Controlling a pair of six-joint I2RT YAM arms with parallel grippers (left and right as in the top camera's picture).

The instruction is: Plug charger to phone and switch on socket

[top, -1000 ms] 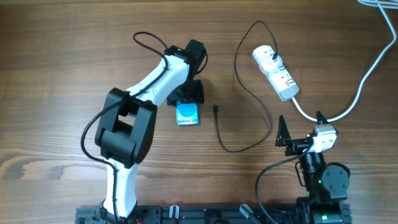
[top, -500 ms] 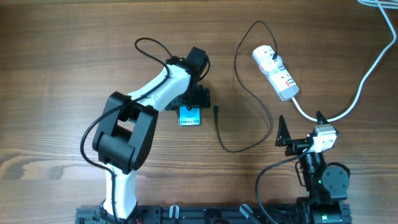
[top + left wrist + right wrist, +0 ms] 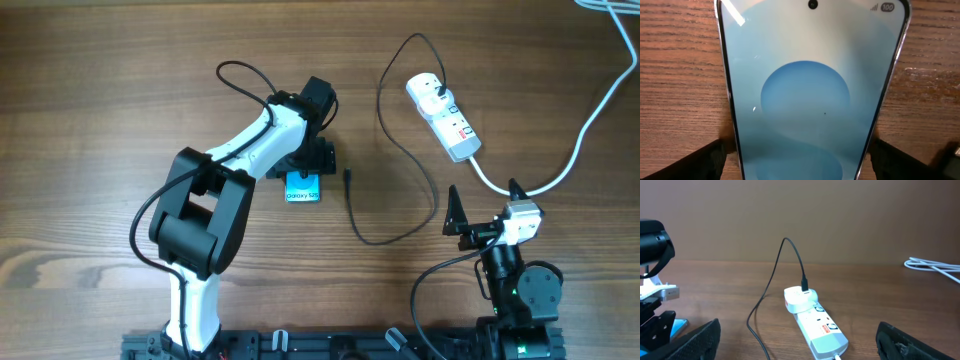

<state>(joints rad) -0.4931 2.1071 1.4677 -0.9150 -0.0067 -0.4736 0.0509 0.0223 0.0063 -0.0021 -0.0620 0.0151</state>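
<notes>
The phone (image 3: 303,189) lies flat on the table with its cyan screen up, and it fills the left wrist view (image 3: 812,90). My left gripper (image 3: 306,162) is low over its far end. Its fingers (image 3: 705,160) stand open on either side of the phone's edges, with a sliver of wood showing on the left. The charger cable (image 3: 400,150) runs from a plug in the socket (image 3: 447,118) to its connector tip (image 3: 347,176), which lies just right of the phone. My right gripper (image 3: 485,205) is open and empty, facing the socket (image 3: 820,327).
The socket's thick white lead (image 3: 590,110) curves off to the top right corner and also shows in the right wrist view (image 3: 935,267). The left arm's black cable (image 3: 240,75) loops above its wrist. The bases of both arms stand at the near table edge.
My left gripper has come down over more of the phone, which has nudged slightly. In the last half second it has hardly moved. The right arm is still.
</notes>
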